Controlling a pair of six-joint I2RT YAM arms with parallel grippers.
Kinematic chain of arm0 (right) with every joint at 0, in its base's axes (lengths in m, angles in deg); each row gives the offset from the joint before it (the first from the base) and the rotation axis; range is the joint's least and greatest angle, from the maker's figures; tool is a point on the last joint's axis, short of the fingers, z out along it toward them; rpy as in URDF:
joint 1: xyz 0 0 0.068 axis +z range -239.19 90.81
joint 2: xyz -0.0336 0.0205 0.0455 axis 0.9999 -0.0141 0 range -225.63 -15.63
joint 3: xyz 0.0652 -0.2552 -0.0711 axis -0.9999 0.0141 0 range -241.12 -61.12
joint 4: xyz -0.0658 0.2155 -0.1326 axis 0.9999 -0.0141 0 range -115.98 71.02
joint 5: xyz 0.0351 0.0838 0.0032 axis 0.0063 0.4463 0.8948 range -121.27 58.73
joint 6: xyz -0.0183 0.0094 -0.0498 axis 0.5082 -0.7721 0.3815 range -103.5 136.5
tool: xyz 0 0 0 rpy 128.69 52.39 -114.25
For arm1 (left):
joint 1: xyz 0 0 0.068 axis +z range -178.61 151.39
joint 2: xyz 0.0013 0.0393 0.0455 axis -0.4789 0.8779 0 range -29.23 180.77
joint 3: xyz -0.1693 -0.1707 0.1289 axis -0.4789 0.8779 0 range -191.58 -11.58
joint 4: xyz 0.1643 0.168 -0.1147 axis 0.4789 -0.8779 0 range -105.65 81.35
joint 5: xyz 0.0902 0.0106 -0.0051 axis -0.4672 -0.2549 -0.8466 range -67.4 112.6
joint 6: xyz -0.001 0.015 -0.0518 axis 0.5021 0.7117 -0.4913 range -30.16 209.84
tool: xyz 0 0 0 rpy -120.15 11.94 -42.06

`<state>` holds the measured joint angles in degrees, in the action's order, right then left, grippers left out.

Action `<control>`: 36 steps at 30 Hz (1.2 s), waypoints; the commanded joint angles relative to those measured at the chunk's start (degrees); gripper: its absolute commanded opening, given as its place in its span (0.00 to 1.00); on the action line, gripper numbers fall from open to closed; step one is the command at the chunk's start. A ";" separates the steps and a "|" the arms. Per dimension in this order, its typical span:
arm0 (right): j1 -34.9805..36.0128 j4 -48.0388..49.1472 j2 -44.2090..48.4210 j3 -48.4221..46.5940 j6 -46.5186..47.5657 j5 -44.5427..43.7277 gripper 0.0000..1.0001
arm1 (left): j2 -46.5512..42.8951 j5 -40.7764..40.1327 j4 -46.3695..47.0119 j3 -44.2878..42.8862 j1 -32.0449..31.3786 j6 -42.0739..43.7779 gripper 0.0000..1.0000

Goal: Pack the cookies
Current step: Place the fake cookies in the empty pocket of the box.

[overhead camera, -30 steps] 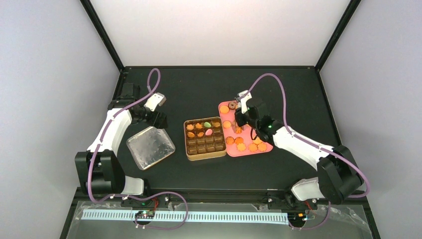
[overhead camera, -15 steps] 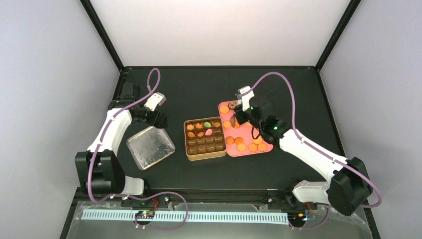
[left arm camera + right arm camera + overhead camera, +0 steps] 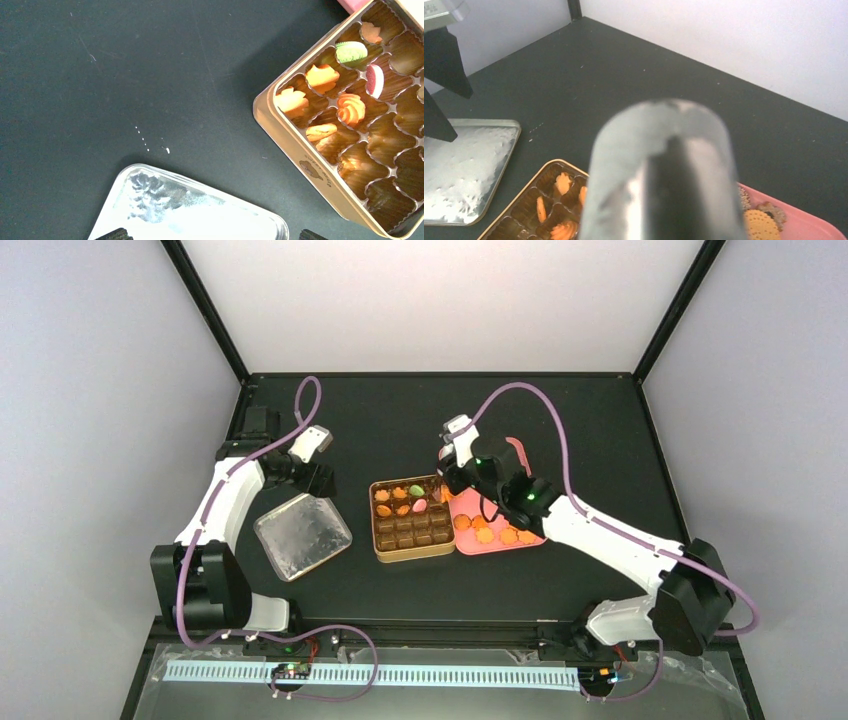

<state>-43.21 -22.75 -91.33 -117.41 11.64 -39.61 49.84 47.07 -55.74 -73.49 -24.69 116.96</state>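
Right wrist — rounded shiny metal tongs point(image 3: 664, 170) in clenched right gripper point(image 3: 452, 480); left gripper point(image 3: 318, 480) wide-open.

Our left arm point(image 3: 225, 502) rises from its base, folds back at the elbow and reaches forward and inward, with the wrist bent down. The left gripper point(image 3: 322, 483) points downward, its jaws spread wide with nothing between them. Our right arm point(image 3: 610, 535) stretches far forward and to the left, sharply bent at the elbow. The right gripper point(image 3: 448, 480) also points down, jaws narrowed on the tongs point(image 3: 664, 170), whose blurred metal fills the right wrist view.
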 commanded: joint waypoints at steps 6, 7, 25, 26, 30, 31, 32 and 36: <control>2.08 4.17 -3.84 -2.84 -0.62 0.61 0.22 | -0.93 0.57 0.31 -2.51 0.79 -0.39 0.89; 2.12 4.39 -4.04 -2.86 -0.56 0.53 0.23 | -1.03 0.64 0.31 -2.51 0.82 -0.35 0.89; 2.09 3.78 -3.58 -2.17 -0.33 0.14 0.37 | -1.15 1.08 -0.03 -2.34 0.90 0.22 0.89; 2.15 3.69 -3.50 -2.12 -0.31 0.30 0.38 | -1.15 1.09 -0.06 -2.34 0.91 0.20 0.89; 2.15 3.68 -2.99 -1.83 -0.47 0.12 0.38 | -1.16 1.13 -0.06 -2.34 0.93 0.22 0.89; 2.14 3.68 -2.84 -1.82 -0.47 -0.03 0.38 | -1.16 1.19 -0.07 -2.38 0.91 0.26 0.89; 2.12 3.68 -2.68 -1.83 -0.57 -0.26 0.38 | -1.19 1.18 -0.07 -2.42 0.92 0.23 0.89; 2.12 3.77 -2.03 -1.92 -0.76 -0.86 0.38 | -1.25 1.16 -0.08 -2.43 0.96 0.31 0.89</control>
<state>-41.53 -20.93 -95.53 -118.59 11.44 -38.86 49.84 47.11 -55.76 -73.49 -24.12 116.98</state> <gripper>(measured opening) 0.384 0.893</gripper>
